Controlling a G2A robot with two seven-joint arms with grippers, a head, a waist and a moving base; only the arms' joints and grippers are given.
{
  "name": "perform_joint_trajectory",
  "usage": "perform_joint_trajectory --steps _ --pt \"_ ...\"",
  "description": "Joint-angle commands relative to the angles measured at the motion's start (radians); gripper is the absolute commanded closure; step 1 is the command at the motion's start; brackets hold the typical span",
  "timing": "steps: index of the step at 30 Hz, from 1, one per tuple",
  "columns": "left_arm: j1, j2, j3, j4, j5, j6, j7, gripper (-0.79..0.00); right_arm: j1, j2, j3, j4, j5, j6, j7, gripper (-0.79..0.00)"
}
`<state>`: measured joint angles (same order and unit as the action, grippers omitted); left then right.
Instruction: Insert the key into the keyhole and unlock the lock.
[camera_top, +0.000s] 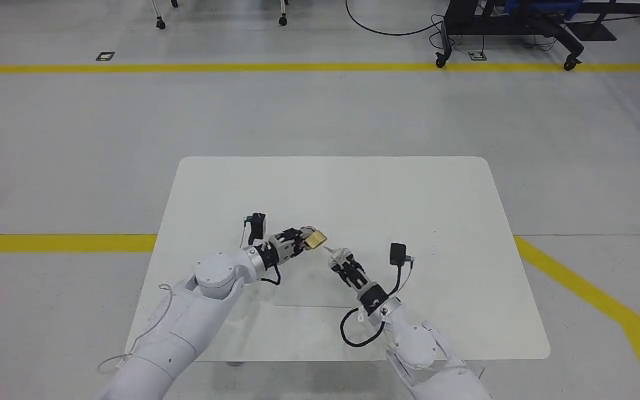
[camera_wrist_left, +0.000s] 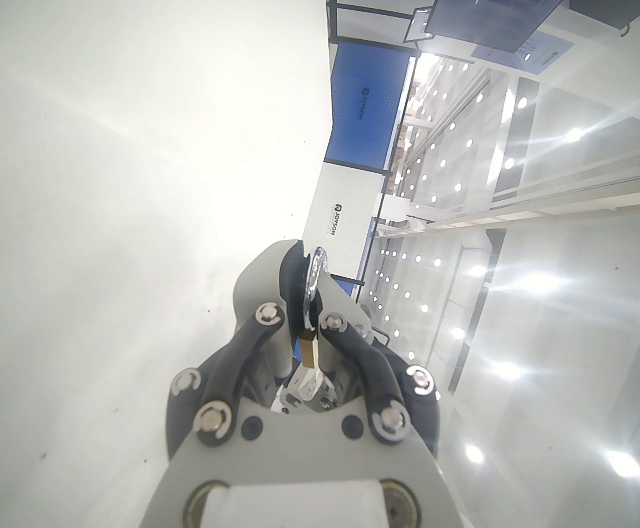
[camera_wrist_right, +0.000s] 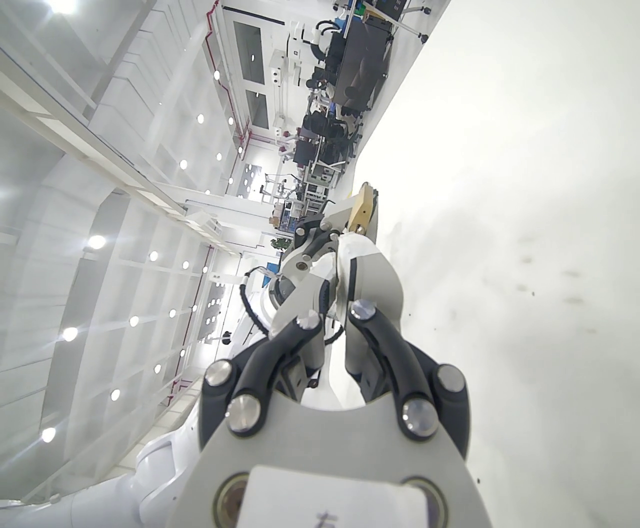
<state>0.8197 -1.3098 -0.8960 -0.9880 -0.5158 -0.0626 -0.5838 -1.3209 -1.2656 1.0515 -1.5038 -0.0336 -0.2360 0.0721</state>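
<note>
A small brass padlock is held well above the white table, near its middle. My left gripper is shut on it. In the left wrist view the fingers clamp the silver shackle, and the brass body lies back toward the palm. My right gripper sits a short way right of the padlock, tips toward it. It is shut, with a thin pale key tip just showing. In the right wrist view the padlock and left gripper are right beyond my right gripper.
The table's near edge runs under both arms. The far and right parts of the tabletop are bare. Yellow floor lines and a black wheeled frame lie well beyond the table.
</note>
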Motion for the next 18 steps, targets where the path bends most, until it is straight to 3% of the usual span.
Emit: perform_joint_trajectory --steps 1,18 --pt "0.001 -0.004 0.004 -0.006 0.004 0.004 0.006 0.000 0.001 -0.002 0.001 0.003 0.002 -0.002 0.002 0.000" --pt "-0.012 -0.019 -0.016 0.021 0.040 0.005 0.012 0.000 0.011 -0.017 0.007 0.018 0.000 0.046 0.011 0.000"
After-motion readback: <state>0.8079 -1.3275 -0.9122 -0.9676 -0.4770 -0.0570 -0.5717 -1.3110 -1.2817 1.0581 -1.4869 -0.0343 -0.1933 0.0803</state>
